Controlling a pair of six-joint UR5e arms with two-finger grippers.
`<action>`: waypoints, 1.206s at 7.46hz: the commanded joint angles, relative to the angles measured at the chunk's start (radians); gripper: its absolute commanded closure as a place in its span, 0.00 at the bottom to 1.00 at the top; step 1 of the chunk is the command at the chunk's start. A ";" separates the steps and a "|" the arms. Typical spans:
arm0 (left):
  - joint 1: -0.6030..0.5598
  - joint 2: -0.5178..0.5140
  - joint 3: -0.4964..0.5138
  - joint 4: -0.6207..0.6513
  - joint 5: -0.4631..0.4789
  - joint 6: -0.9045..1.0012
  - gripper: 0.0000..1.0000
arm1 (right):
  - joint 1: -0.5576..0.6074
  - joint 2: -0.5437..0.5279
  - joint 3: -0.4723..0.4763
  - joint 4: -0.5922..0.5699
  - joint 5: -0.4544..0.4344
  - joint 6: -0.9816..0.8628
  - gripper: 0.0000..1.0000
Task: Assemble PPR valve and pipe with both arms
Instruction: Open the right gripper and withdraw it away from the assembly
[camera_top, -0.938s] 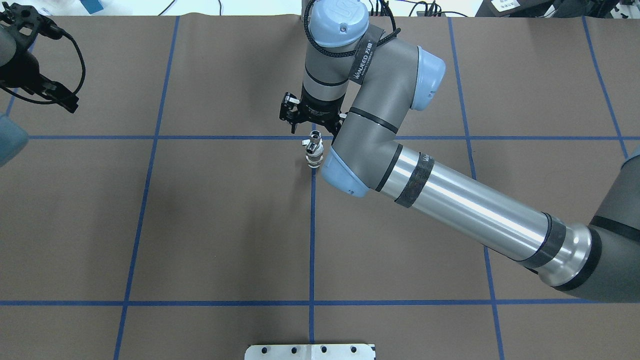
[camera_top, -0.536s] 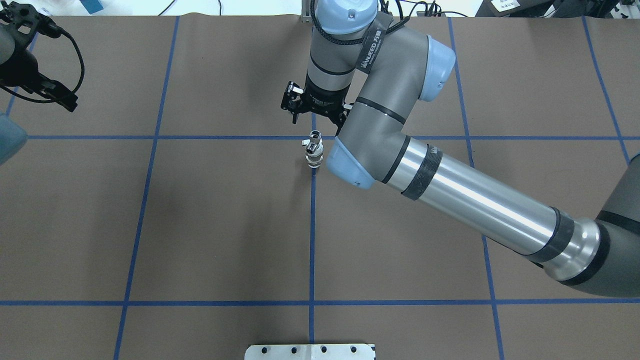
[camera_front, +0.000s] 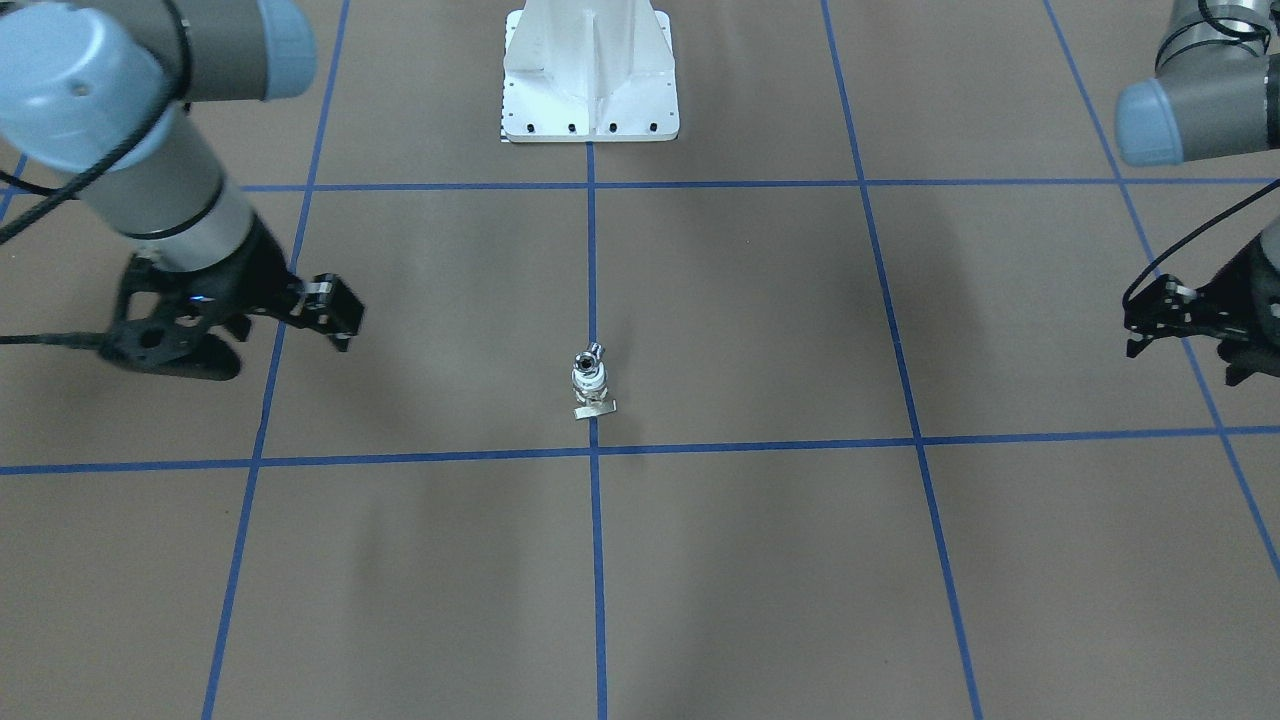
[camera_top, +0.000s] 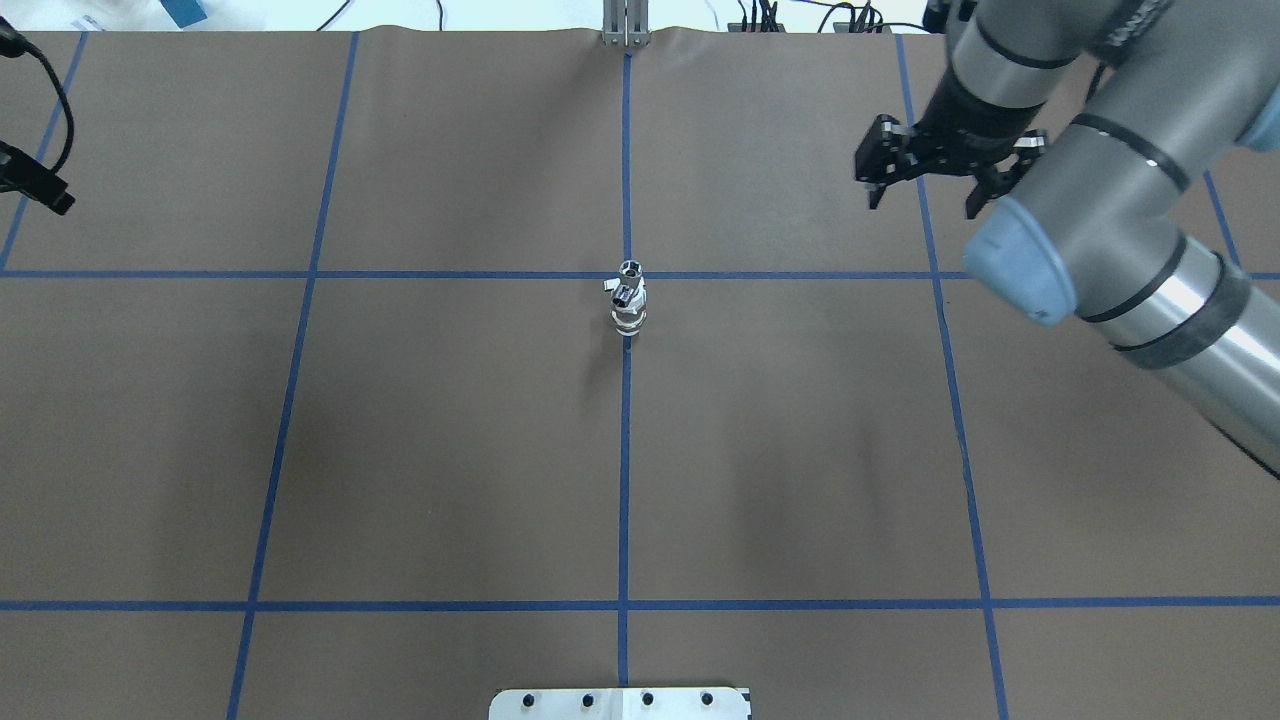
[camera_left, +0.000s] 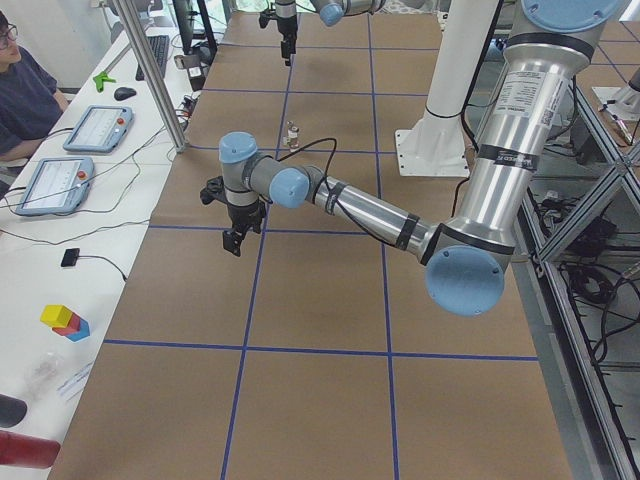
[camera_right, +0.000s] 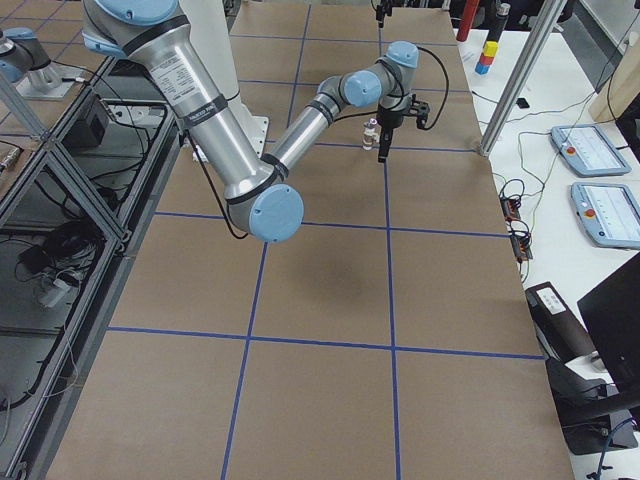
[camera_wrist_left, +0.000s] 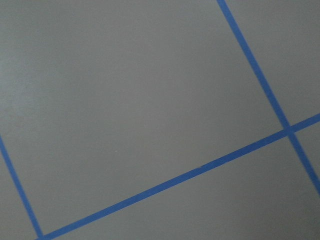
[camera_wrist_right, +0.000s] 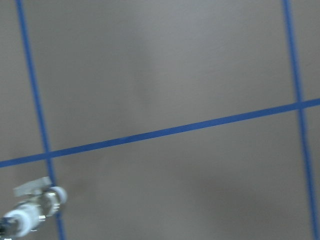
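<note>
The PPR valve (camera_front: 591, 389), a tiny white stub with a flat metal tab at its foot, stands upright at the table's centre on a blue line. The silver pipe (camera_front: 585, 361) with a dark round opening sits on top of it, joined as one piece (camera_top: 628, 300). No gripper touches it. My right gripper (camera_top: 922, 198) is open and empty, high over the far right of the table, well away from the piece. Its wrist view catches the piece (camera_wrist_right: 35, 210) in the lower left corner. My left gripper (camera_front: 1190, 352) is open and empty over the left part of the table.
The big white bolted pedestal (camera_front: 590, 90) stands at the robot's side of the table. An aluminium post (camera_top: 625, 20) is at the far edge. Blue tape lines cross the brown mat. An operator (camera_left: 20, 95) sits beyond the far edge.
My right arm has pulled away from just above the joined piece, moving right and farther back. The left gripper has drifted farther left, almost out of the overhead view. The piece stays standing.
</note>
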 joint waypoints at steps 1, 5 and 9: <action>-0.146 0.087 0.008 0.004 -0.095 0.110 0.00 | 0.221 -0.198 -0.028 -0.012 0.091 -0.443 0.00; -0.262 0.168 0.101 -0.004 -0.103 0.251 0.00 | 0.425 -0.410 -0.085 0.005 0.099 -0.768 0.00; -0.349 0.244 0.068 -0.024 -0.153 0.251 0.00 | 0.525 -0.452 -0.250 0.180 0.114 -0.857 0.00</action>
